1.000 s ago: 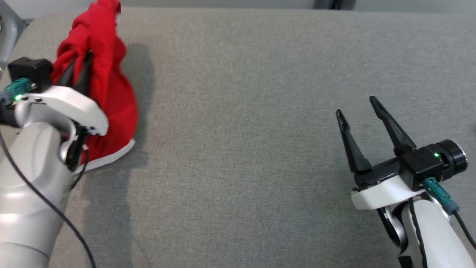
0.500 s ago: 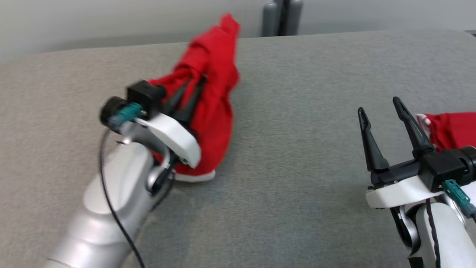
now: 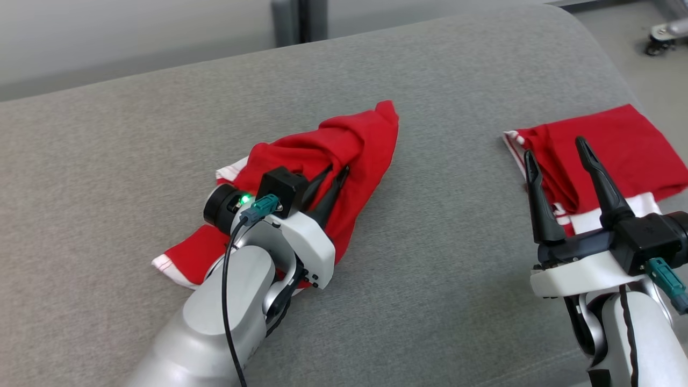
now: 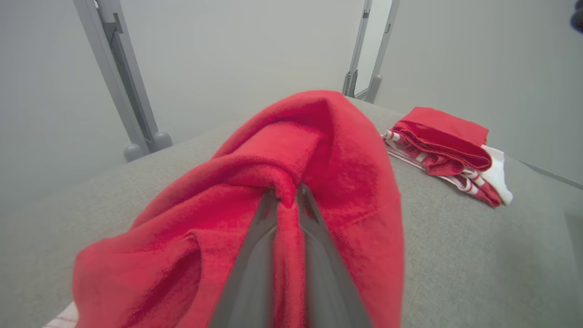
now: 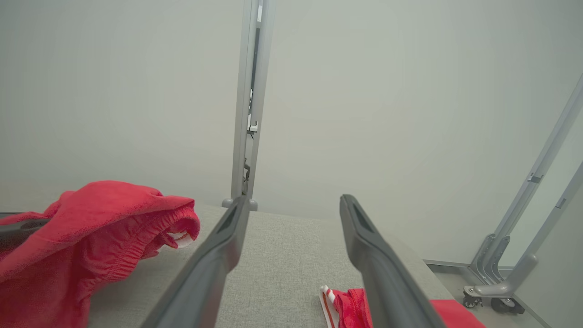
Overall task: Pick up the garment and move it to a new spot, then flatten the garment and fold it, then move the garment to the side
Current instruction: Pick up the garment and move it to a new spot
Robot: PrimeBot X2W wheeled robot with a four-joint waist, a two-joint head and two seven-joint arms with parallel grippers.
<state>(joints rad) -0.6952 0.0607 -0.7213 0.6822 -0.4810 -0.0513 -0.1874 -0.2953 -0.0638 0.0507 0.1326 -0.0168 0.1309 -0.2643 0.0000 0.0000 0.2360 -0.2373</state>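
clamping garment [image 3: 356, 141]; left gripper [image 3: 337, 172] seemingly low

Our silver forearms [image 3: 215, 328], white wrist shells [image 3: 309, 244], black tapered fingers [image 3: 599, 185], teal plug [image 3: 262, 206] at 4 o'clock of green LED [image 3: 245, 200].

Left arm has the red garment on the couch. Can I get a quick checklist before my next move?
1. Left gripper shut on the garment: ok, cloth is pinched between its fingers.
2. Right gripper open and holding nothing: ok.
3. Garment resting on the surface: ok, its lower edge lies on it.
4. Garment flat: not ok, it is bunched and draped over the left gripper.
5. Bare surface between the garment and the folded pile: ok.
6. How many layers the left gripper holds: cannot tell.
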